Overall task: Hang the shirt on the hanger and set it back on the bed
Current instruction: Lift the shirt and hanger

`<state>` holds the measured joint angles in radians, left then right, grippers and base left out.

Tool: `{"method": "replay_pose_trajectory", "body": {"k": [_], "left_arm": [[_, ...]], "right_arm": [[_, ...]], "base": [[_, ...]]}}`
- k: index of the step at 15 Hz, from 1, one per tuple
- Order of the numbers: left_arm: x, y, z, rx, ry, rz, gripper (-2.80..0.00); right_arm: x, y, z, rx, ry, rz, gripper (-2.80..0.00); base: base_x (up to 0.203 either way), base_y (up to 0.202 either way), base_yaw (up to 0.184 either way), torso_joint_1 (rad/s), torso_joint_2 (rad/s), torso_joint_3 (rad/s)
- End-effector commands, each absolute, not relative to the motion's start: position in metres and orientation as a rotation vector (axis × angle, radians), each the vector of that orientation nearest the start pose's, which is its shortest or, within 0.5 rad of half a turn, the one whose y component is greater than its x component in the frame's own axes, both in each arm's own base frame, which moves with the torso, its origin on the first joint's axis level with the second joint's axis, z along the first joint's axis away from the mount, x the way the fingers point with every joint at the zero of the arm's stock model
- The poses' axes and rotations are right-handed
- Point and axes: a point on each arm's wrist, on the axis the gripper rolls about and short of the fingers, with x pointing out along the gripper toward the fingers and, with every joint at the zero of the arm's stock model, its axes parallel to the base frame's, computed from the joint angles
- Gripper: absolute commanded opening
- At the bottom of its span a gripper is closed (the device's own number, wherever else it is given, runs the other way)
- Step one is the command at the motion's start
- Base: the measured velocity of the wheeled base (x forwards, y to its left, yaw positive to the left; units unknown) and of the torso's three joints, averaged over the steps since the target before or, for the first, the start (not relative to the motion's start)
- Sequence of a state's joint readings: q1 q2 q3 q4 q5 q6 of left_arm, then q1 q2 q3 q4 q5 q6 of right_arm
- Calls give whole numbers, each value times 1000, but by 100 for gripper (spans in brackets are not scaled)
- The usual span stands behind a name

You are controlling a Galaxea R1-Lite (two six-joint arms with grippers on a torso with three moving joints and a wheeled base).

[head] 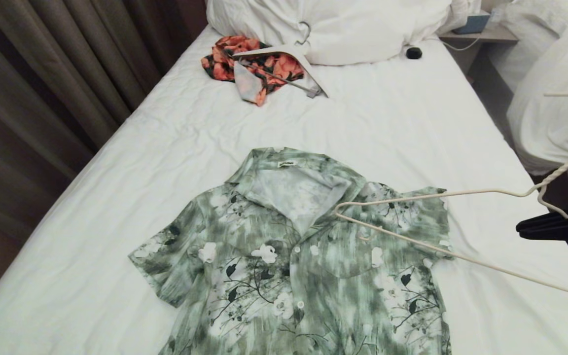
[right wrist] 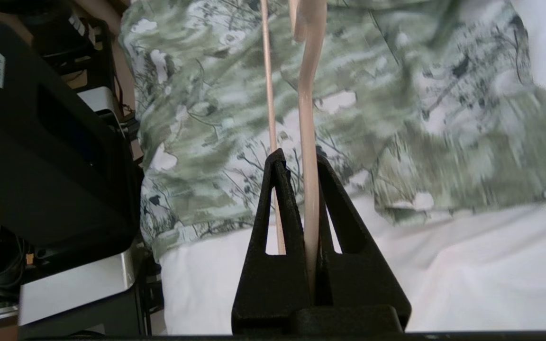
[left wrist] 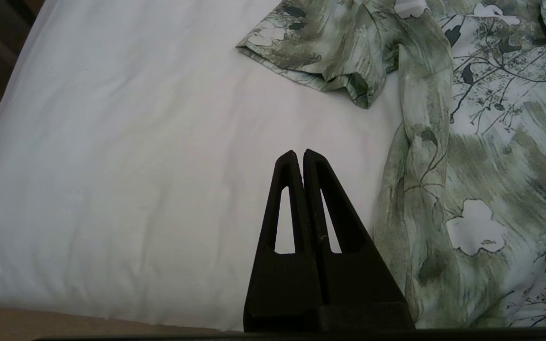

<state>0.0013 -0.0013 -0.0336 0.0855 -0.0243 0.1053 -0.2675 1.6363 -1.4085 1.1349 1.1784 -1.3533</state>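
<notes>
Shirt of green and white brushed print, short-sleeved, with white flowers, dark leaves and an open collar, lay flat and face up on the long bed with its plain white wrinkled sheet. Its collar pointed toward the big white pillows at the far end.

The right gripper stood at the right edge of the head view, over the right side of the bed. Its black fingers were closed tightly on the thin cream-coloured wire hanger, holding it by the smooth wire just below the twisted neck under the long curved hook. The triangular frame reached out from the gripper over the shirt, and its far corner was above the right side of the collar. Whether the wire touched the cloth, I could not tell.

The left gripper hung over the bare sheet just beside the shirt's left sleeve. Its fingers were pressed together and held nothing.

Farther up the bed, near the pillows, a small orange-and-black floral garment lay crumpled with a thicker white hanger on top of it. A small dark round object lay on the sheet beside the pillow.
</notes>
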Motion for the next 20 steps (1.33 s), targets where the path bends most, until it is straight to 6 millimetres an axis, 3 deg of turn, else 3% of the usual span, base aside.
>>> {"method": "replay_pose_trajectory", "body": {"k": [1, 4, 10, 18, 20], "left_arm": [[-26, -1, 76, 105, 51, -26, -280], [-26, -1, 76, 105, 51, -26, -280], [-26, -1, 76, 109, 52, -26, -280], [-26, -1, 76, 71, 50, -28, -280], [-29, -1, 96, 55, 6, -58, -280]], "right_arm": [[220, -37, 251, -247, 307, 1212, -280], [205, -34, 260, -130, 256, 1221, -280], [214, -28, 262, -160, 187, 1258, -280], [208, -26, 271, -149, 102, 1280, -280], [207, -26, 273, -152, 99, 1280, -280]], "base": [[0, 0, 0, 0, 0, 0], [0, 0, 0, 0, 0, 0], [0, 0, 0, 0, 0, 0], [0, 0, 0, 0, 0, 0], [0, 0, 0, 0, 0, 0]]}}
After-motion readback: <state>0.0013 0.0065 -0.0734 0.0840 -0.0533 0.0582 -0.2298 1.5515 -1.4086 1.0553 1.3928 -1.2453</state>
